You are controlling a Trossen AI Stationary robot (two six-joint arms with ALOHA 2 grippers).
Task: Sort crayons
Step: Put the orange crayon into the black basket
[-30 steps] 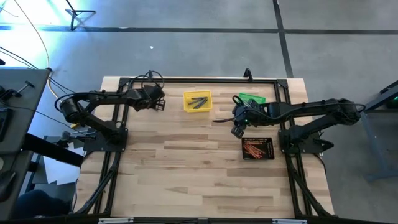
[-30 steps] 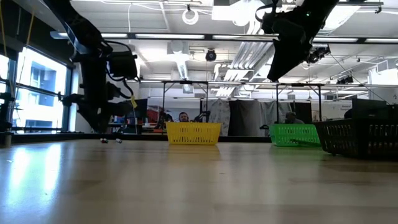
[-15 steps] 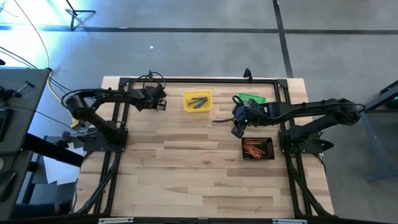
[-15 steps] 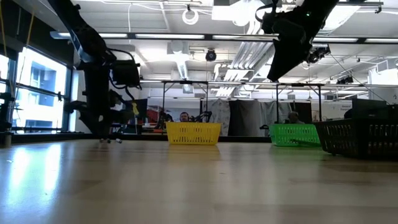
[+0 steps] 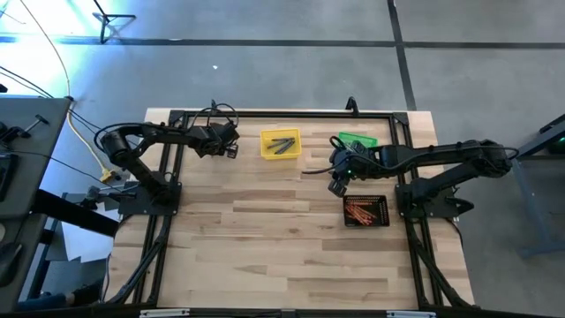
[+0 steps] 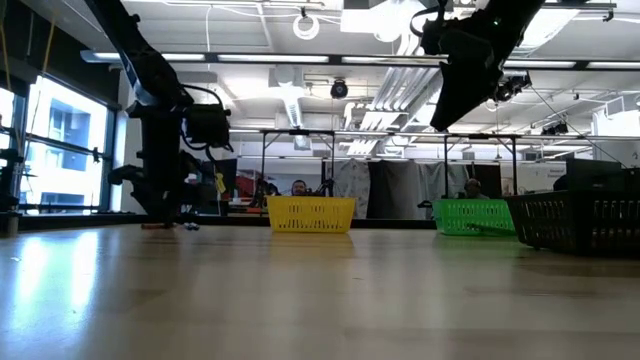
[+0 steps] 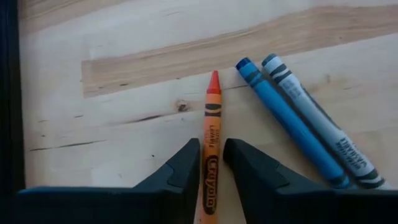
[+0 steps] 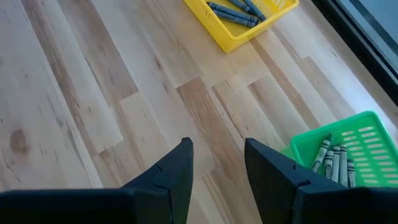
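While the right gripper (image 5: 336, 186) hangs empty with its fingers spread, between the green bin (image 5: 357, 141) and the black bin (image 5: 366, 211) and well clear of the wood, the left arm does the work at the far left of the table (image 5: 291, 256), left of the yellow bin (image 5: 281, 144).

Largest first: the table is a pale butcher-block top. On it the yellow bin holds blue crayons (image 8: 239, 10), the green bin grey ones (image 8: 331, 158), and the black bin a heap of orange-red ones (image 5: 363, 212). Left of the yellow bin, three loose crayons lie on the wood: a blue crayon (image 7: 288, 123) and a grey crayon (image 7: 318, 121) touching side by side, and an orange crayon (image 7: 211, 152) just beside them but apart.

The left gripper (image 7: 211, 163) straddles the orange crayon, one dark finger on each side of its paper wrapper, around mid-length, the tip pointing away from the wrist. Whether the pads already press the wrapper cannot be told; the gap looks nearly closed on it.

As a judgement, the crayon is very light and stiff but brittle wax, round and prone to roll. The papered middle offers more friction than the bare tip, so a gentle mid-body pinch suits it; hard squeezing or a grip near one end risks snapping or pivoting it.
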